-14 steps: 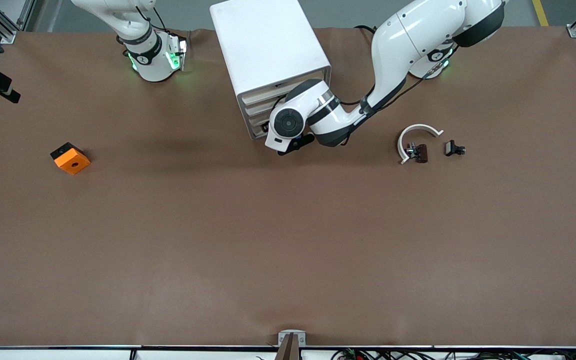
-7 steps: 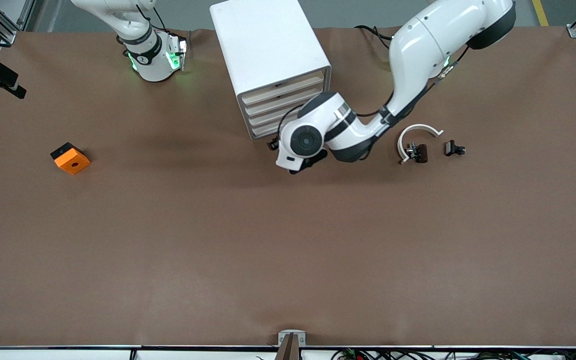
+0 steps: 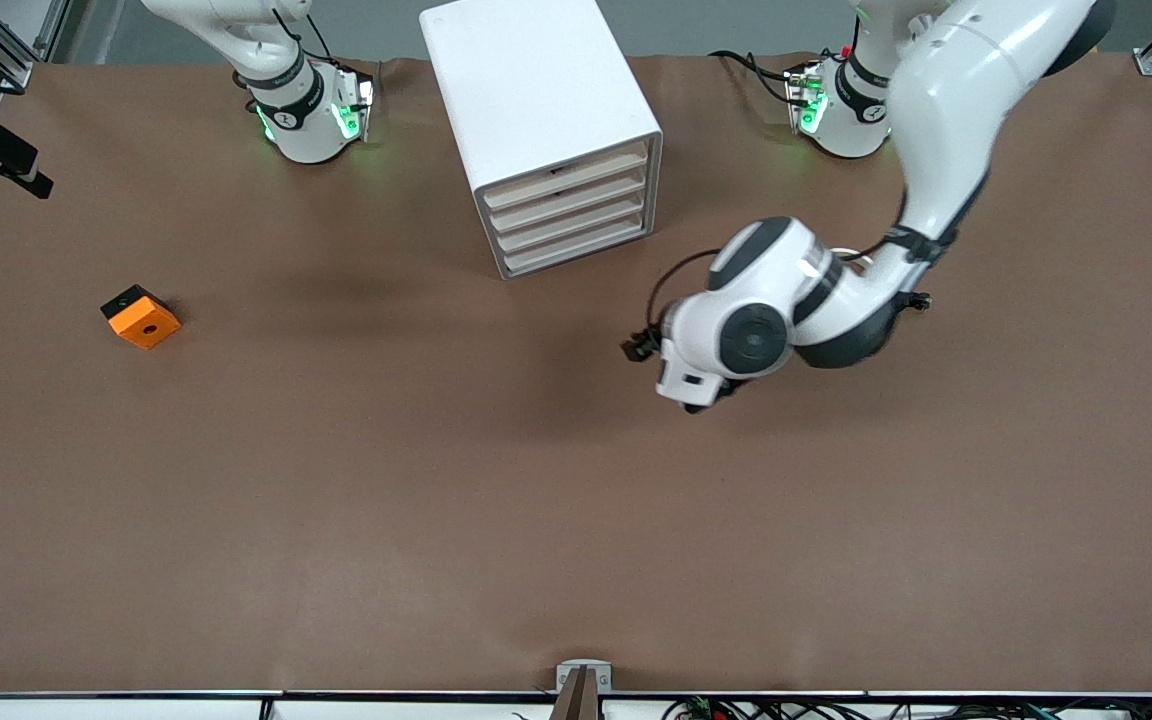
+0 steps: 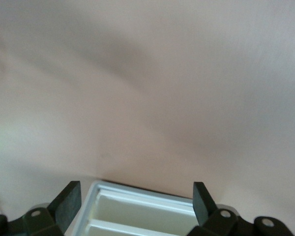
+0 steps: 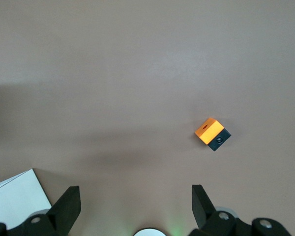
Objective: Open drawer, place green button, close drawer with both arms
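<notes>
Fingers (image 5: 69,201) of the right gripper (image 5: 135,192): spread wide, nothing between them. It hangs high over the right arm's end of the table (image 3: 436,500).
- Orange block (image 3: 141,317), with a hole in its top face and a black side: on the table toward the right arm's end, well apart from everything else. It also shows in the right wrist view (image 5: 212,133).
- White drawer cabinet (image 3: 536,90): between the two arm bases, four drawer fronts (image 3: 571,215) all shut flush and facing the front camera at a slant.
- Left gripper (image 4: 137,189): fingers (image 4: 69,199) parted, empty, over bare table in front of the cabinet, toward the left arm's end. The cabinet's bottom edge shows between them in the left wrist view.
- Left arm (image 3: 751,340): reaches from its base, its wrist well above the table.
- Button: not visible; the left arm covers that part of the table.
- Small black part (image 3: 921,298): just showing beside the left arm.
</notes>
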`<state>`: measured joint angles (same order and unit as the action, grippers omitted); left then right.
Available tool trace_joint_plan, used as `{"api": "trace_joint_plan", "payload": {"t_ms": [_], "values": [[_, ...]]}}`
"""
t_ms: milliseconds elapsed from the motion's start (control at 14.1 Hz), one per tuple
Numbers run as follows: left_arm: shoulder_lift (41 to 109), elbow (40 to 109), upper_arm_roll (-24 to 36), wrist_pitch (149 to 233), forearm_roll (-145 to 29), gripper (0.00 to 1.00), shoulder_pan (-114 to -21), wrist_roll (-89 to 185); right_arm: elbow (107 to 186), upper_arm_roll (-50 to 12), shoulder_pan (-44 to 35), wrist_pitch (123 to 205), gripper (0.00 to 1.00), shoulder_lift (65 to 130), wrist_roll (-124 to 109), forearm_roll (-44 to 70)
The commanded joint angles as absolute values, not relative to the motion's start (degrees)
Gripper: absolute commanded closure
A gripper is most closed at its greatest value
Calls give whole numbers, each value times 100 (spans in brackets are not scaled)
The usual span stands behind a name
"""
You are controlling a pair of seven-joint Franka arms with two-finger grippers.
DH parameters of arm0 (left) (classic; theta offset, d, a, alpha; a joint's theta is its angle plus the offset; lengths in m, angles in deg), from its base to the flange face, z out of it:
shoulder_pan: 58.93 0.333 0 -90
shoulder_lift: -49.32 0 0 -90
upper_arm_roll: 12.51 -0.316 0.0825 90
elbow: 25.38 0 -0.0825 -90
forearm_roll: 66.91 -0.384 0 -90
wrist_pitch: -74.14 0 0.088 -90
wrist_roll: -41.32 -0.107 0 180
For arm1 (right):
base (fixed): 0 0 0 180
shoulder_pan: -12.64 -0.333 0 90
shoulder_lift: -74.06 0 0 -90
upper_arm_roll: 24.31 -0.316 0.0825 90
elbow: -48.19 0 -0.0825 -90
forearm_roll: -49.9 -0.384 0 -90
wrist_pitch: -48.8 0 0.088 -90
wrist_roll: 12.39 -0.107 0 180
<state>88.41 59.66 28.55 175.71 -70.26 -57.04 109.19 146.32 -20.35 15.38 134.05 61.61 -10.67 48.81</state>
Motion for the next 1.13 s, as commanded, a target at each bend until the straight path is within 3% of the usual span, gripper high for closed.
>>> {"api": "trace_joint_plan", "payload": {"t_ms": [0, 213, 567, 780, 1064], "values": [[8273, 6066, 2898, 17049, -7096, 0, -5166, 10094, 14769, -2045, 1493, 13475, 0, 6000, -1037, 4981], [7763, 6101, 2906, 16240, -7113, 0, -4524, 8847, 14769, -2045, 1493, 13475, 0, 5991, -1037, 4981], [6833, 6434, 2837, 15790, -7245, 0, -4048, 7246, 14769, -2036, 1502, 13466, 0, 5974, -1028, 4990], [6112, 6873, 2022, 15772, -7193, 0, -4362, 6184, 14769, -2045, 1502, 13475, 0, 5938, -1020, 5042], [5434, 7322, 54, 15781, -6939, 0, -5925, 5479, 14769, -2106, 1493, 13475, 0, 5886, -1020, 5095]]}}
